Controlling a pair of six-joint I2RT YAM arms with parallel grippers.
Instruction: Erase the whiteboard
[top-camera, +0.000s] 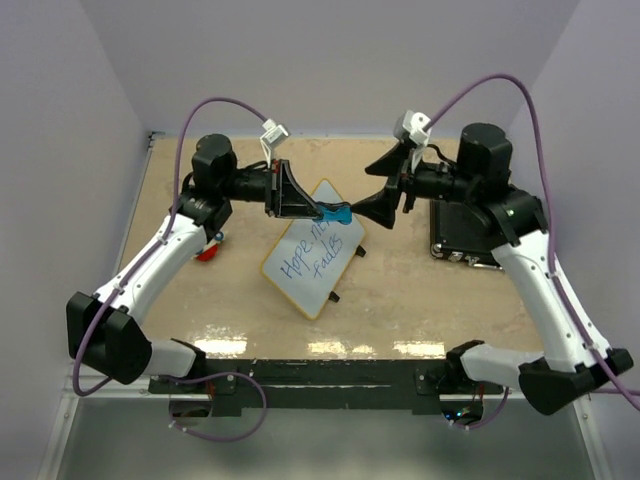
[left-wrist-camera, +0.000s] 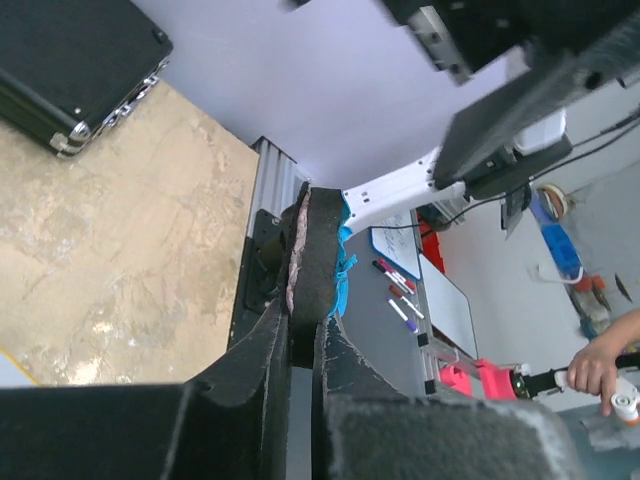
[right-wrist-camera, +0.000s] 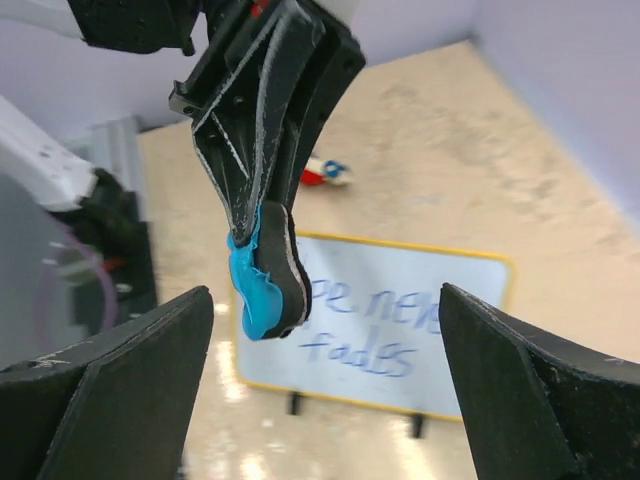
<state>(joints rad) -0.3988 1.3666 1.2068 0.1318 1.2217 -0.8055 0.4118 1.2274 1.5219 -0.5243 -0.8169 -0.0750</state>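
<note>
Beige tabletop (top-camera: 420, 300), lettered whiteboard (top-camera: 312, 262), blue eraser (right-wrist-camera: 262, 290) between left fingers (right-wrist-camera: 262, 120)

Hemmed in by plain pale-lilac walls (top-camera: 330, 60); underneath, a beige marbled desk (top-camera: 400, 300), glossy with light reflections along the near edge.
</note>
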